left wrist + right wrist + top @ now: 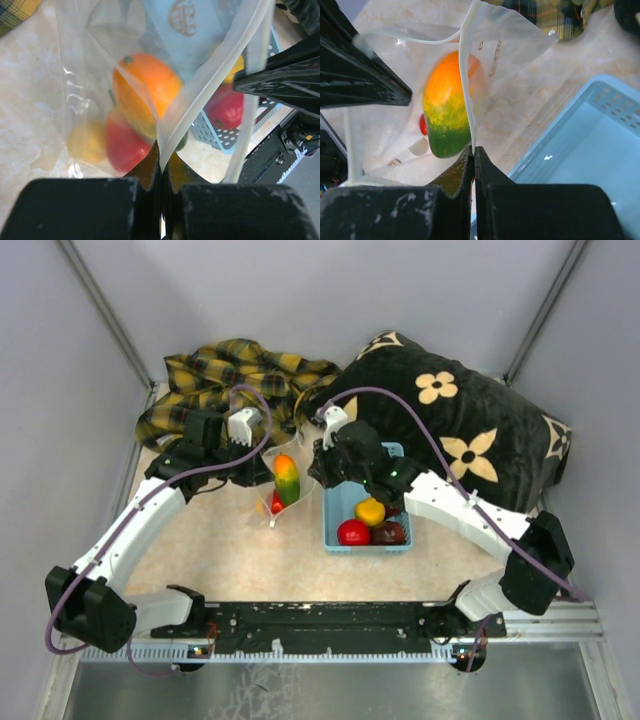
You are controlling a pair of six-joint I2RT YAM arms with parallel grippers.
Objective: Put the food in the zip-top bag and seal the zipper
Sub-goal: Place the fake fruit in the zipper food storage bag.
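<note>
The clear zip-top bag (283, 490) stands between both grippers, mouth up. Inside it are the elongated green-to-orange fruit (287, 480) and a red fruit (276, 504). The left wrist view shows the orange fruit (145, 90), a red one (125, 145) and a yellow one (87, 142) through the plastic. My left gripper (161, 157) is shut on the whitish zipper strip (200, 85). My right gripper (473, 150) is shut on the bag's opposite mouth edge (465, 75), beside the green-orange fruit (447, 112). Yellow (370, 511), red (353, 532) and maroon (389, 532) fruits lie in the basket.
The light-blue basket (332, 530) stands just right of the bag and fills the right wrist view's lower right (585, 150). A plaid cloth (230, 380) and a black flowered cushion (470, 430) lie at the back. Grey walls close in both sides.
</note>
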